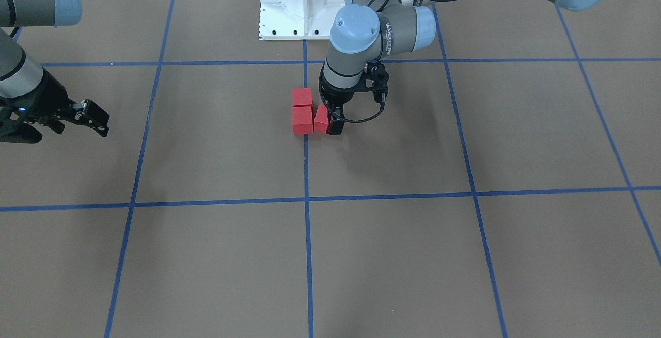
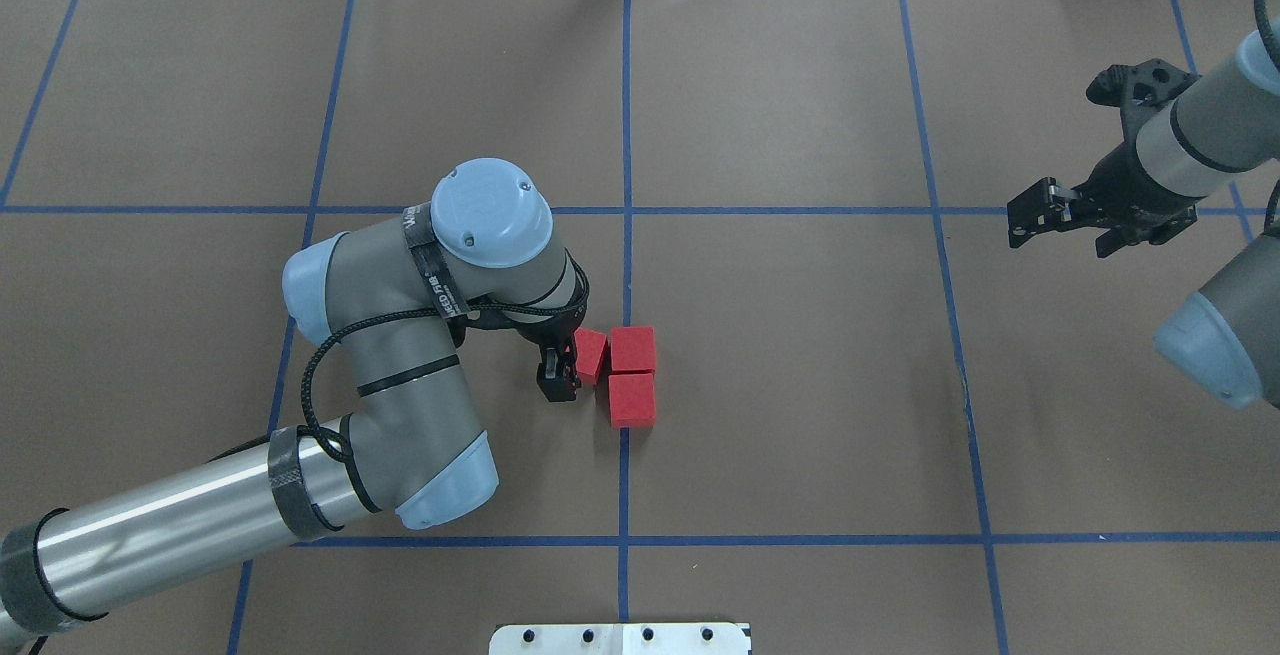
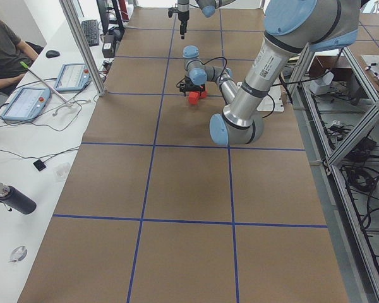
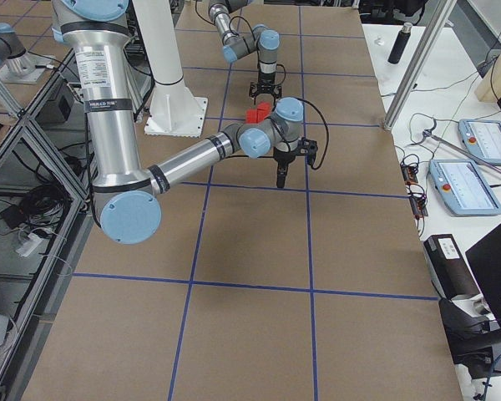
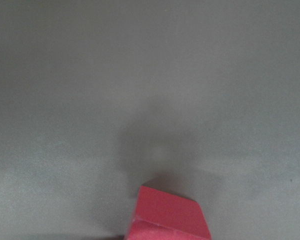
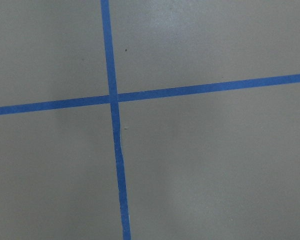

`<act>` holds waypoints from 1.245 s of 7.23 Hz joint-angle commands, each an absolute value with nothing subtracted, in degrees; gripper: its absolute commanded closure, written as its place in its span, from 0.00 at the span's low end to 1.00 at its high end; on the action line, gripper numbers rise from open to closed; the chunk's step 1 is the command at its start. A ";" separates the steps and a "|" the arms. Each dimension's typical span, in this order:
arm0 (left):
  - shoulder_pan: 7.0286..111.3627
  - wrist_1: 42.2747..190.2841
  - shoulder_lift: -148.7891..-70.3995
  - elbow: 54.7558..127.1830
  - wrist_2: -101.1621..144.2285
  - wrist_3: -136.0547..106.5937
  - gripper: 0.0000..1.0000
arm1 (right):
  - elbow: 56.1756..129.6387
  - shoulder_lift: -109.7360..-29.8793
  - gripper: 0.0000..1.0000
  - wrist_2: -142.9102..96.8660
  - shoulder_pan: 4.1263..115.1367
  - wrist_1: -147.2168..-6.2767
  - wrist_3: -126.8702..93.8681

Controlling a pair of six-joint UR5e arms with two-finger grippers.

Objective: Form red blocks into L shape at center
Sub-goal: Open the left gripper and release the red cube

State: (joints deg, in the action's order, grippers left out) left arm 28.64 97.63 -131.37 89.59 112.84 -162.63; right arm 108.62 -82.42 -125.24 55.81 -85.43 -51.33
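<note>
Closest to the robot's base, you had the white mounting plate [image 2: 620,638] on the bench [image 2: 800,415], with the left arm [image 2: 420,405] reaching out from that side over the brown surface. Just past its wrist, the nearer red block [image 2: 632,400] sat flat on the middle tape line [image 2: 626,265]. The farther red block [image 2: 633,348] lay directly behind it on the same line, the two touching face to face. To the robot's left of that farther one you could see the third red block [image 2: 591,355], slightly tilted and just beside its neighbour. Whether those two touched could not be told. The left jaws pointed straight down and were open beside this third block. The left wrist view showed you only a red corner of it, low in the picture against the bench. Together the three blocks made an L at the centre line. Farther out and well off to the robot's right, the right arm [image 2: 1190,130] hung above a tape crossing [image 6: 113,97], and the right jaws were spread open.
</note>
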 commanded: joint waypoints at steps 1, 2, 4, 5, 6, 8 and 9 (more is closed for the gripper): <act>28.83 97.30 -128.69 92.45 113.03 -161.72 0.00 | 108.54 -82.35 0.00 -125.24 55.81 -85.43 -51.33; 28.65 97.29 -127.19 92.81 113.03 -161.63 0.00 | 108.54 -82.35 0.00 -125.24 55.81 -85.43 -51.33; 27.95 97.29 -127.09 92.72 113.03 -161.63 0.00 | 108.63 -82.35 0.00 -125.24 55.81 -85.43 -51.33; 27.95 97.29 -127.09 92.81 113.03 -161.63 0.00 | 108.63 -82.35 0.00 -125.33 55.81 -85.43 -51.33; 27.86 97.38 -127.09 92.81 113.03 -161.63 0.00 | 108.63 -82.35 0.00 -125.25 55.81 -85.43 -51.33; 26.90 97.29 -127.18 92.90 113.03 -161.63 0.00 | 108.63 -82.44 0.00 -125.33 55.81 -85.43 -51.33; 26.29 97.29 -127.09 93.16 113.03 -161.63 0.00 | 108.63 -82.53 0.00 -125.33 55.81 -85.43 -51.33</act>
State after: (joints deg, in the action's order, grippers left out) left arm 26.90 97.30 -127.12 92.94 113.03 -161.63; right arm 108.63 -82.44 -125.32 55.81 -85.43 -51.33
